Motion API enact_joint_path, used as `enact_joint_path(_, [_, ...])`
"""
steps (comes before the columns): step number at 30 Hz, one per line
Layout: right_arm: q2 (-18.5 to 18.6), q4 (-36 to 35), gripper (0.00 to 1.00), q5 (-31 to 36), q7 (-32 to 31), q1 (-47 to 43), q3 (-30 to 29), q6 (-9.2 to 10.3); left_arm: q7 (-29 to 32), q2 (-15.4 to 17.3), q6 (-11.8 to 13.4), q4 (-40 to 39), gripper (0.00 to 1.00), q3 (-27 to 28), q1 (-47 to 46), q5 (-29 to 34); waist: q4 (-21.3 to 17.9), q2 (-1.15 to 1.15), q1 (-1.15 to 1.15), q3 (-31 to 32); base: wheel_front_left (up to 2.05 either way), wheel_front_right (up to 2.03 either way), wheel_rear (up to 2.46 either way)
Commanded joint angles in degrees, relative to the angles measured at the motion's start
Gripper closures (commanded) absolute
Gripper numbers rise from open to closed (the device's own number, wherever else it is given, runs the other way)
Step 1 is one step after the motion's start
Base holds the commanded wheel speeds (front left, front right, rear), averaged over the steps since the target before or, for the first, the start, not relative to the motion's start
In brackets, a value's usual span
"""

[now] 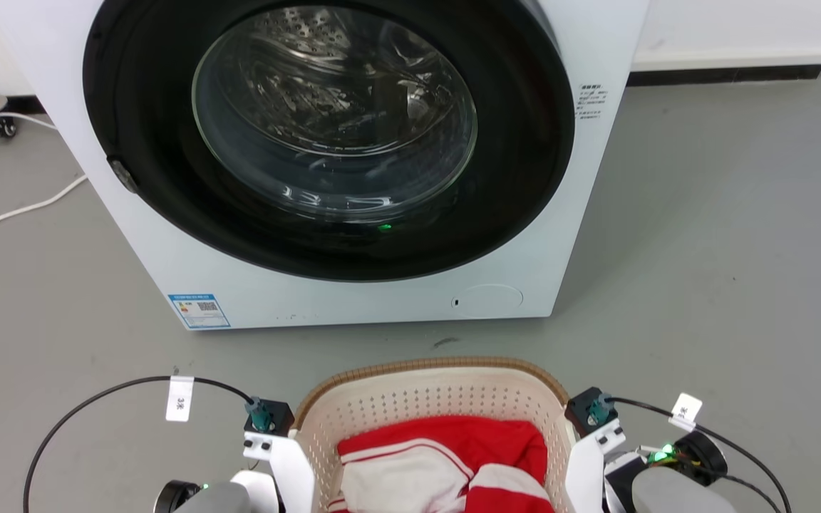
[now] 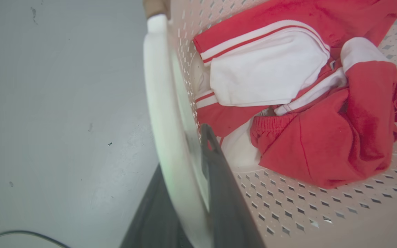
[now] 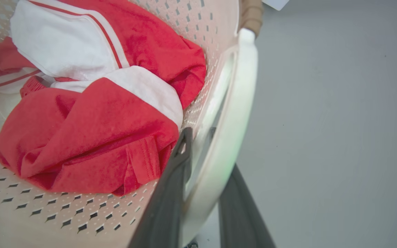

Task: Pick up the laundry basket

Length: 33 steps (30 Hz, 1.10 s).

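The left claw (image 2: 184, 151) has one dark finger on each side of the white left handle (image 2: 160, 103), and it is closed on that handle. The handle is part of the laundry basket (image 1: 432, 370), which sits low in the head view, between the two arms and in front of the washing machine (image 1: 332, 142). Red and white clothes (image 1: 446, 456) lie inside it. The right claw (image 3: 209, 151) is closed the same way on the right handle (image 3: 243, 86).

I think the grabbing step is done and the lift comes next. Both arms should go up together, so the laundry basket is level and nothing spills. The smooth handles might slip.

The bottom of the laundry basket is cut off, so I cannot tell if it is on the floor (image 1: 703, 249). The outer fingers are partly hidden behind the handles
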<state>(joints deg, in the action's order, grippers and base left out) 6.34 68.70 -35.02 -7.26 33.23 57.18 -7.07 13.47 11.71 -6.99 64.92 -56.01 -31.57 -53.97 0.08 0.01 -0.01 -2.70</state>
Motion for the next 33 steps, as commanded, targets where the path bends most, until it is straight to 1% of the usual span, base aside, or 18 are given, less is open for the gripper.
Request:
enact_joint_path(1, [-0.85,-0.53,1.00,-0.56,0.36,-1.01,1.22,-0.76,-0.50,-1.29,-0.84,-0.66,1.00,-0.67,0.39,-0.40,-0.10,-0.01,0.01,0.61,0.00,0.00,0.00])
enact_joint_path(16, [-0.64,0.67,1.00,-6.59,0.62,-0.41,7.57,-0.77,-2.72,-1.93,-0.81,1.23,1.00,-4.03,-0.61,-3.17,-0.42,-0.01,0.01,2.54,0.00,0.00,0.00])
enact_joint_path(33, [-0.69,1.88,1.00,-11.42,1.45,0.53,11.79,-0.77,-4.53,-2.24,-0.80,2.28,1.00,-6.59,-1.60,-5.99,-0.59,-0.01,0.01,2.79,0.00,0.00,0.00])
